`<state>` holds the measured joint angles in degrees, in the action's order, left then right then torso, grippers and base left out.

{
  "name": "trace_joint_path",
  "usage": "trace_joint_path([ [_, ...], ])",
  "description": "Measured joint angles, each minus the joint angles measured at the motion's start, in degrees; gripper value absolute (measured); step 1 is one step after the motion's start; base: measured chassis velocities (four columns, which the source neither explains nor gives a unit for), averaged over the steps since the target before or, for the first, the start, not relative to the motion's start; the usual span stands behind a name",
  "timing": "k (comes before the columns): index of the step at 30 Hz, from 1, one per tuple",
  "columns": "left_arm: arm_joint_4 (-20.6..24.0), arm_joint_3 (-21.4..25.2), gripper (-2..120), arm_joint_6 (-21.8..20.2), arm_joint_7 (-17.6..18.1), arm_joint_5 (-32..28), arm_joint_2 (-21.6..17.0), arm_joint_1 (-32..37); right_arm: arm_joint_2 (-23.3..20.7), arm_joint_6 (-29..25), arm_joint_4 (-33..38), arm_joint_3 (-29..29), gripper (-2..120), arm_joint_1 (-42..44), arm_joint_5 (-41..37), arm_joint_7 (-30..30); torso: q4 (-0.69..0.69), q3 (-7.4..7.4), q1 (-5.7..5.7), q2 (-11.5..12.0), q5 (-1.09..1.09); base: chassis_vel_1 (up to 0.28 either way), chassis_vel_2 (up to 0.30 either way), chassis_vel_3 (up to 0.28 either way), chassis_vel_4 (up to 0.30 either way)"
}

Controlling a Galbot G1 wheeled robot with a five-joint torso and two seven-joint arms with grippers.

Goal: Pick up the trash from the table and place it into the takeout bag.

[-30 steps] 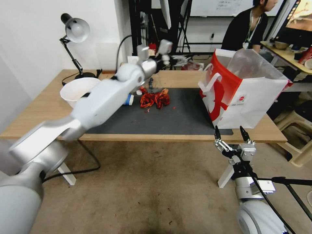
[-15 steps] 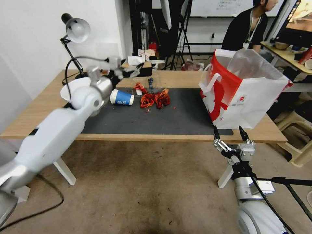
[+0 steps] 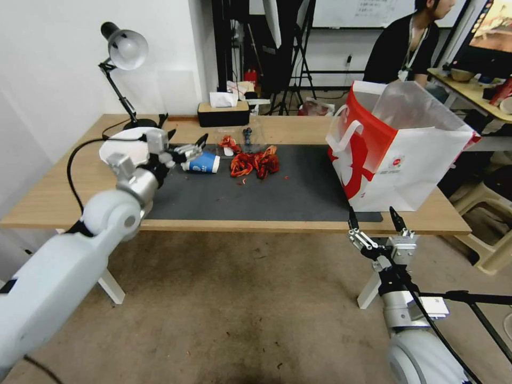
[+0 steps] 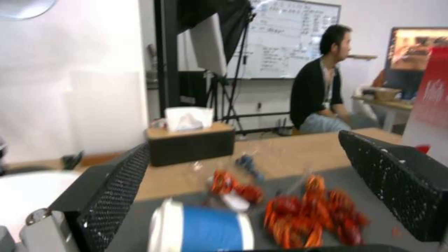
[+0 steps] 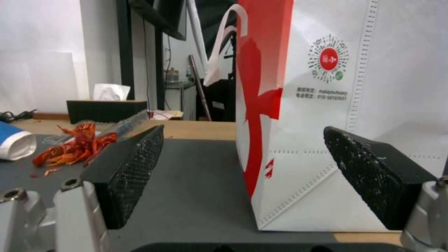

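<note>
Table: I see the long light-wood table (image 3: 64, 197) on white legs, with the dark grey mat (image 3: 266, 192) across its middle.
Bag: the boxy white and red paper takeout bag (image 3: 397, 154) stands upright at the mat's right end, open at the top, its red side and white loop handles facing the litter.
Bowl: a white bowl (image 3: 125, 149) sits at the mat's left end, behind my left arm.
Red litter: a heap of orange-red scraps (image 3: 253, 161) lies mid-mat, well apart from the bag.
Cup: the blue paper cup (image 3: 204, 162) lies on its side just left of that heap; its long axis runs along the table, white rim toward my left.
Left gripper: my left gripper (image 3: 185, 151) is moving back, high above the table and short of the cup, fingers spread wide, holding nothing.
Right gripper: my right gripper (image 3: 375, 220) hovers above the mat's near edge, just in front of the bag, fingers wide apart and empty.
</note>
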<state>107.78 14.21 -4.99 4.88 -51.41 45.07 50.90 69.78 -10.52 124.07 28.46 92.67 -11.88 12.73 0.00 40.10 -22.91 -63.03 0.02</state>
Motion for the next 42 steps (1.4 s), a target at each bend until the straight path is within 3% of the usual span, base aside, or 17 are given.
trace_joint_path([
  [5, 3.3, 6.7, 100, 2.3, 0.2, 5.5, 2.7, 10.8, 0.0, 0.0, -0.3, -0.2, 88, 0.0, 0.0, -0.1, 0.00, 0.01, -0.01, 0.0, -0.03, 0.000, 0.000, 0.000, 0.000],
  [6, 3.9, 7.9, 100, 2.8, 0.3, 7.1, 3.4, 12.9, -0.1, 0.0, -0.3, -0.2, 92, 0.0, 0.0, -0.1, 0.00, 0.00, -0.01, 0.0, -0.03, 0.000, 0.000, 0.000, 0.000],
  [12, 6.5, 11.1, 100, 4.1, 1.0, 12.4, 6.3, 19.5, -0.1, -0.1, -0.3, -0.2, 100, 0.1, 0.1, -0.1, 0.00, 0.01, 0.00, 0.0, -0.03, 0.000, 0.000, 0.000, 0.000],
  [14, 8.3, 13.2, 100, 4.6, 1.4, 15.5, 9.0, 23.1, -0.1, -0.1, -0.3, -0.3, 100, 0.2, 0.2, -0.2, 0.00, 0.01, 0.00, 0.0, -0.01, 0.000, 0.000, 0.000, 0.000],
  [28, 9.3, 15.6, 100, 9.0, 1.6, 23.3, 16.9, 31.2, -0.2, -0.3, -0.3, -0.4, 100, 0.7, 0.3, -0.2, 0.00, 0.00, 0.00, 0.0, -0.01, 0.000, 0.000, 0.000, 0.000],
  [30, 9.1, 15.7, 100, 11.0, 1.7, 25.7, 19.6, 34.2, 0.0, -0.4, -0.5, -0.4, 100, 0.7, 0.4, -0.1, 0.00, 0.01, -0.02, 0.0, -0.01, 0.000, 0.000, 0.000, 0.000],
  [42, 7.8, 15.8, 100, 13.2, 1.1, 27.6, 20.6, 36.7, 0.0, -0.6, -0.7, -0.5, 100, 0.7, 0.4, -0.1, 0.00, 0.01, -0.01, 0.0, -0.01, 0.000, 0.000, 0.000, 0.000],
])
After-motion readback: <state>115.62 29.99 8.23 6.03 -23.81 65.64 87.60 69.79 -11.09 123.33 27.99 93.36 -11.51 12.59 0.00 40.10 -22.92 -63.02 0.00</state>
